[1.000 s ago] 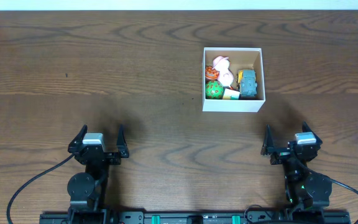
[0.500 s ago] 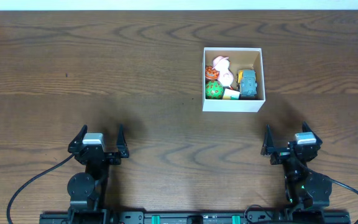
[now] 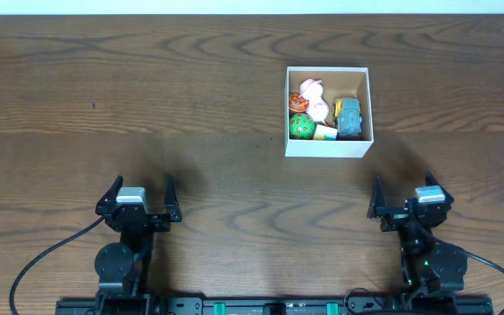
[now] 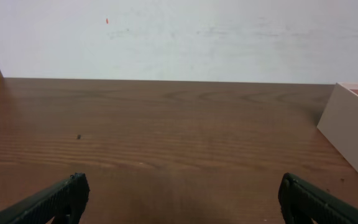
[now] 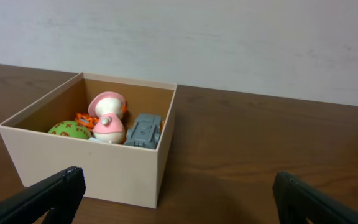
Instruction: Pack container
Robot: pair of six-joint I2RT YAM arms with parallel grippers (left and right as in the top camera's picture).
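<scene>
The container (image 3: 327, 146) is a square white-walled cardboard box with a brown inside, right of the table's middle. It holds several small toys: a green ball (image 3: 301, 127), a pink and white toy (image 3: 314, 96), an orange toy (image 3: 297, 101) and a grey-blue car (image 3: 349, 117). In the right wrist view the container (image 5: 92, 165) stands ahead to the left. Its white wall (image 4: 353, 134) shows at the right of the left wrist view. My left gripper (image 3: 138, 199) (image 4: 179, 196) and right gripper (image 3: 404, 196) (image 5: 178, 190) are open and empty near the front edge.
The wooden table (image 3: 147, 96) is bare brown wood. A pale wall (image 4: 179, 37) stands behind its far edge. Black cables (image 3: 42, 262) run from the arm bases at the front.
</scene>
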